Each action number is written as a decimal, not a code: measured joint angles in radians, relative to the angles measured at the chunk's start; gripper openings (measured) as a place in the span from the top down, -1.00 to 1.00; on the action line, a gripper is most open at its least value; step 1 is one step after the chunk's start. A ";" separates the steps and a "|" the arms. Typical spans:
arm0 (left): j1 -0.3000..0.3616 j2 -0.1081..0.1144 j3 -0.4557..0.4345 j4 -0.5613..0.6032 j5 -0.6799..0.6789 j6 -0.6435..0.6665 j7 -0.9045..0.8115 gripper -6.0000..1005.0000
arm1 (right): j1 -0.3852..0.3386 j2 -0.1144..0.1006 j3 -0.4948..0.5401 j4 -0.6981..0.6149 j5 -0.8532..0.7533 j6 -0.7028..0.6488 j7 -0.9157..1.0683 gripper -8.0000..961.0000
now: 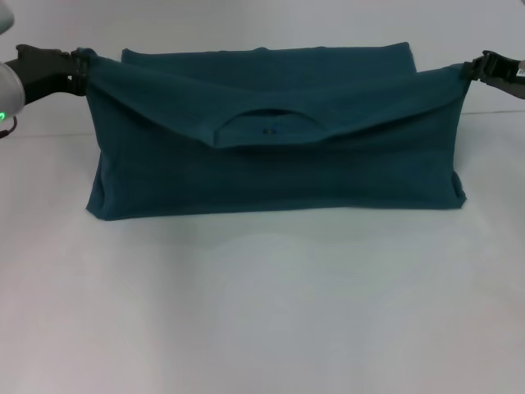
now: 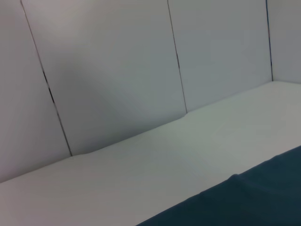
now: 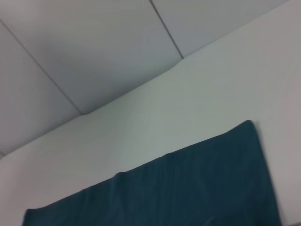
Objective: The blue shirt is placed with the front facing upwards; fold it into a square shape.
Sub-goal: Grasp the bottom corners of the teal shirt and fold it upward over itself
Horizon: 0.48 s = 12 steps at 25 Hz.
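Note:
The blue shirt (image 1: 271,168) lies across the middle of the white table, its upper part lifted and drawn toward me, so the round neck opening (image 1: 267,123) with a small dark label faces me. No lettering shows. My left gripper (image 1: 82,66) is shut on the shirt's left top corner. At the right top corner my right gripper (image 1: 474,70) is shut on the cloth. Between them the held edge sags. The left wrist view shows a strip of the blue shirt (image 2: 249,197), and the right wrist view shows a flat stretch of the blue shirt (image 3: 178,188) on the table.
The white table (image 1: 262,312) stretches wide in front of the shirt. Pale wall panels (image 2: 117,70) rise along the table's far edge behind the cloth.

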 joint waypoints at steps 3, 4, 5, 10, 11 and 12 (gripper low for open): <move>-0.012 -0.004 -0.003 -0.021 -0.003 -0.021 0.033 0.99 | 0.004 0.001 -0.016 0.010 0.000 0.037 -0.003 0.94; -0.017 -0.005 -0.003 -0.030 -0.003 -0.031 0.043 0.99 | 0.006 0.002 -0.019 0.014 0.000 0.047 -0.007 0.94; -0.024 -0.007 -0.004 -0.040 -0.003 -0.040 0.055 0.99 | 0.009 0.003 -0.021 0.019 0.000 0.056 -0.012 0.94; -0.040 -0.023 -0.002 -0.058 -0.003 -0.074 0.093 0.99 | 0.029 0.004 -0.024 0.045 0.000 0.092 -0.041 0.94; -0.041 -0.026 -0.001 -0.060 -0.003 -0.079 0.099 0.99 | 0.031 0.004 -0.024 0.050 0.000 0.096 -0.046 0.94; -0.043 -0.029 -0.001 -0.062 -0.003 -0.086 0.107 0.99 | 0.034 0.005 -0.026 0.054 0.000 0.100 -0.050 0.94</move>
